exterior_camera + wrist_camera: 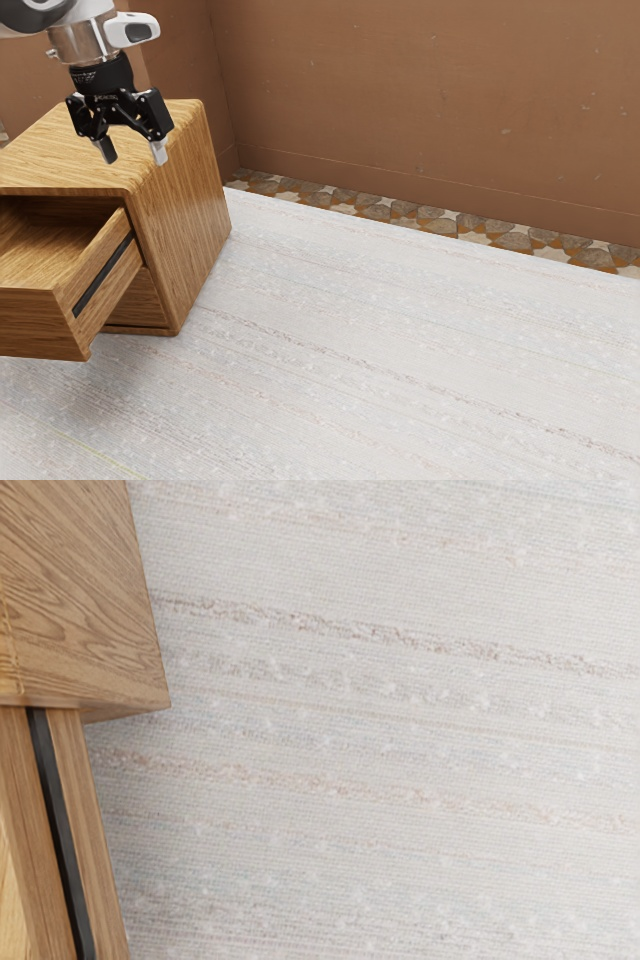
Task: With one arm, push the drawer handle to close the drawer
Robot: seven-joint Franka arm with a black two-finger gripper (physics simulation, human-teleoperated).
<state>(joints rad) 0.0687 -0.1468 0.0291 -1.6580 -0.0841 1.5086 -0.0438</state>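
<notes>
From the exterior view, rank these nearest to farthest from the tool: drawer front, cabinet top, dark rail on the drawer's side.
1. Cabinet top: nearest, just by the tool.
2. Dark rail: lower, along the open drawer's side.
3. Drawer front: farthest, at the exterior view's left.

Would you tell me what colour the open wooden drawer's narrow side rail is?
The rail is black, showing best in the wrist view.
</notes>
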